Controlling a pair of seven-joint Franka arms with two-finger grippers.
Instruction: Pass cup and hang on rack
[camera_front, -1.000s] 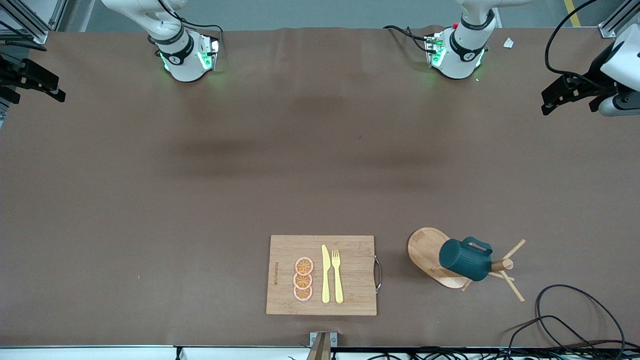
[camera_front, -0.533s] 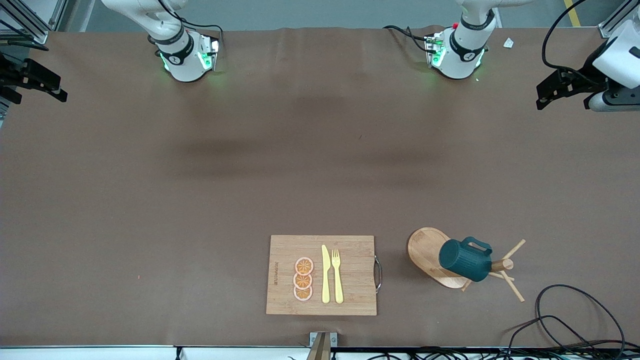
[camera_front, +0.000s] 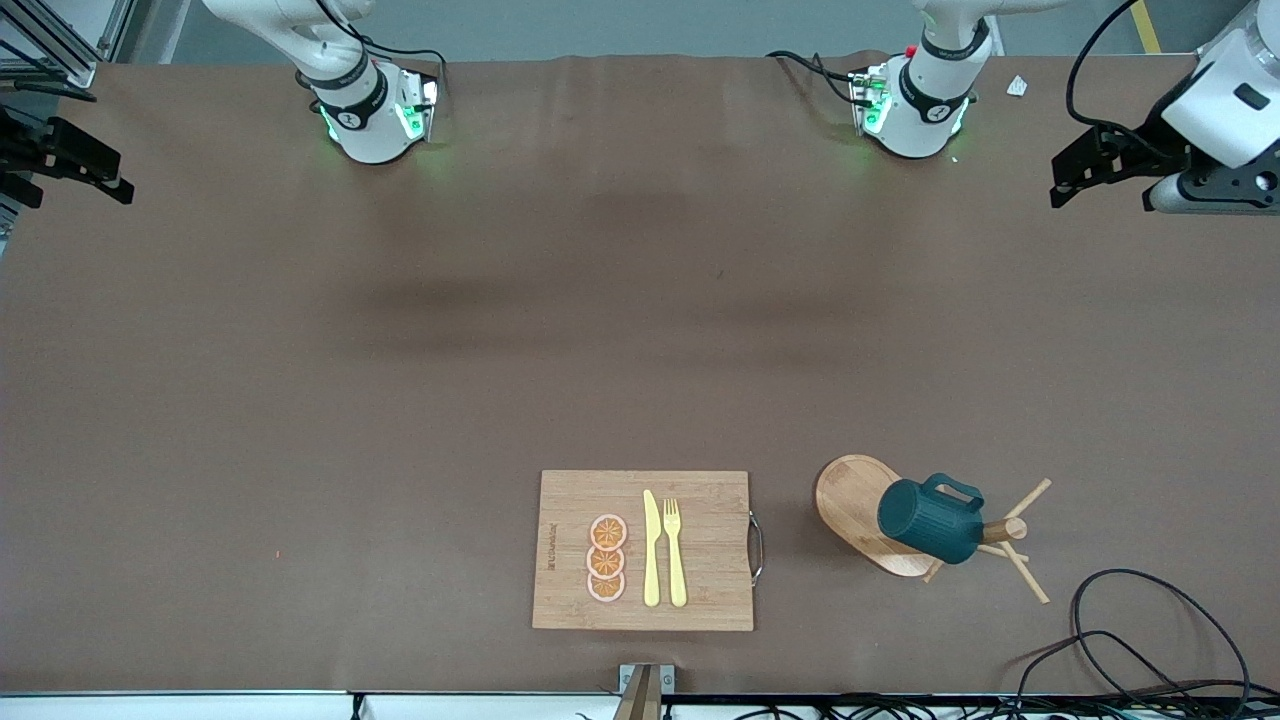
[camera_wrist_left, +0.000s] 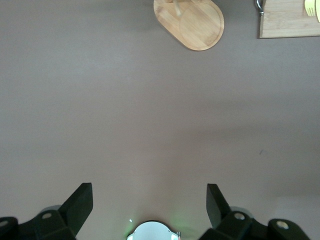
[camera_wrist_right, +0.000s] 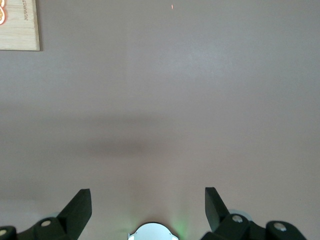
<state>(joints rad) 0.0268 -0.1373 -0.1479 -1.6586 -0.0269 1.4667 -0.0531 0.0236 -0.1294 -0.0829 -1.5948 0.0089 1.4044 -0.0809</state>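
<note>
cup (camera_front: 930, 520) hangs on rack (camera_front: 860, 510) | left end effector (camera_front: 1080, 180), right end effector (camera_front: 75, 165) both released, left moving inward over desk, right parked over desk edge | risk: loose hang, cup could slip off peg

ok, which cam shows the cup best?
Front view: the cup shows whole, hanging on the rack, smooth side and handle visible. The left wrist view catches only the rack's base, with no cup in frame. The right wrist view shows neither.

Left tool (camera_wrist_left: 150, 207) gapes over bare table (camera_wrist_left: 125, 125); rack (camera_wrist_left: 192, 22) near cutting board (camera_wrist_left: 287, 20).
</note>
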